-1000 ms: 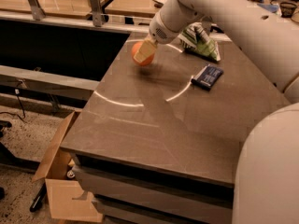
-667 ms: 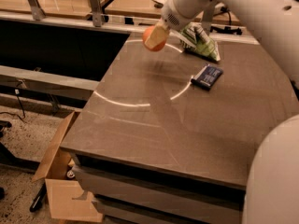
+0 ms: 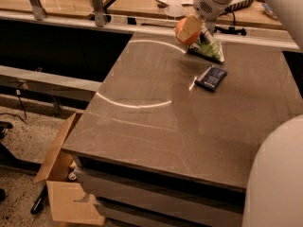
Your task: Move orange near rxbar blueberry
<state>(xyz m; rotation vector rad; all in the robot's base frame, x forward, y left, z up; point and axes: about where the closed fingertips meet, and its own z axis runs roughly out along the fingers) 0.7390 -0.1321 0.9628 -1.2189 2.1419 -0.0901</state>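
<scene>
The orange [image 3: 182, 30] is a bright round fruit held in my gripper [image 3: 188, 30], lifted above the far part of the brown table [image 3: 156, 122]. The fingers [image 3: 191, 26] are shut on it. The rxbar blueberry [image 3: 211, 77], a flat dark navy bar with pale lettering, lies on the table below and to the right of the gripper, apart from it. My white arm reaches in from the upper right.
A green and white snack bag [image 3: 207, 48] lies just behind the bar, under the gripper. A railing [image 3: 97, 6] runs along the table's far edge. An open cardboard box [image 3: 61, 183] stands on the floor at the front left. My white body [image 3: 274, 183] fills the lower right.
The gripper has lifted the orange off the table and carried it up and to the right, toward the snack bag and the bar.
</scene>
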